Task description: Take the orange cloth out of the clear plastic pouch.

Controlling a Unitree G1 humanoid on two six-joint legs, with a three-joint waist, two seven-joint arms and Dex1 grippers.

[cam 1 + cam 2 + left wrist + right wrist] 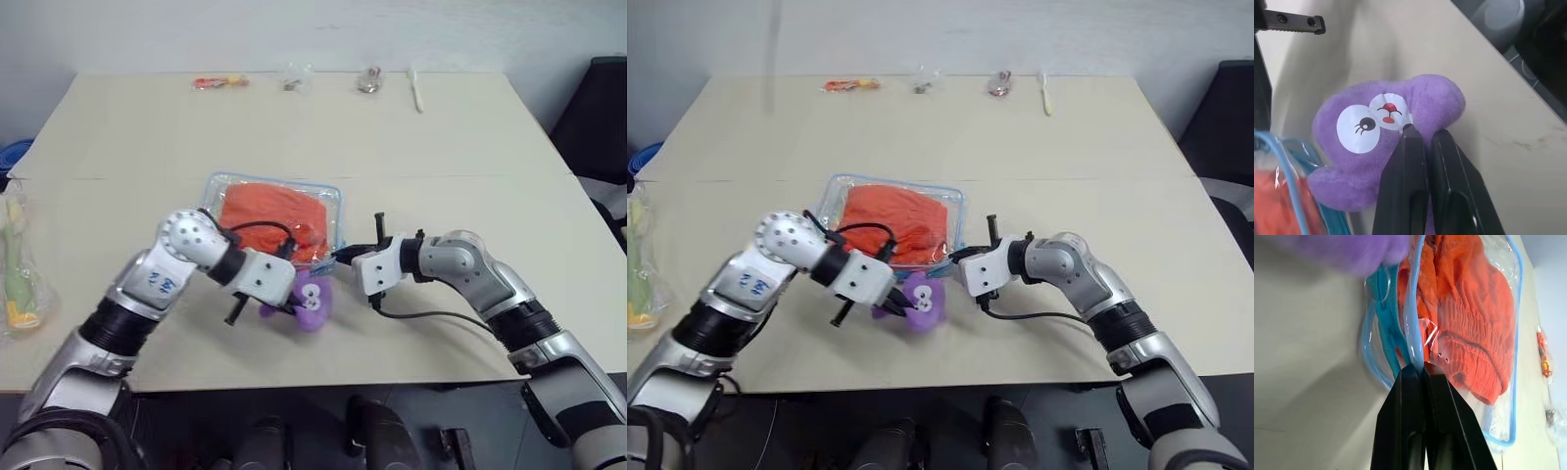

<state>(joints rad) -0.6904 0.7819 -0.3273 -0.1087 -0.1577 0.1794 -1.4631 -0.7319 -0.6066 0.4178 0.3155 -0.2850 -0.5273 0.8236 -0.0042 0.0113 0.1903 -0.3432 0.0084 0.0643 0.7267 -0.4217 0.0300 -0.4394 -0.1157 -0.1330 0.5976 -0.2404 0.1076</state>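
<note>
Right gripper (1422, 368) has its black fingers pressed together on the light blue trimmed edge of the clear plastic pouch (328, 201), pinching that rim at the pouch's near corner. Inside the pouch lies the orange cloth (274, 217), bunched and filling most of the bag, fully enclosed as far as the views show; the pouch itself rests flat on the table (441, 147), near the middle of its front half.

Left gripper (1422, 137) is closed on the purple plush toy (312, 297), its two fingers nipping the fabric just beside the toy's printed eyes. That toy sits just in front of the pouch's near edge, touching or nearly touching the blue trim.

Judging by this, the step in hand looks like clearing the toy from the mouth of the pouch while the other arm anchors the rim. The cloth is not yet touched. Next, the left arm would likely need to set the toy aside, well apart from the pouch, then open and reach into the mouth for the cloth while the right hold stays firm.

Along the far table edge lie a small orange packet (218, 82) and a few clear wrappers (294, 78).
</note>
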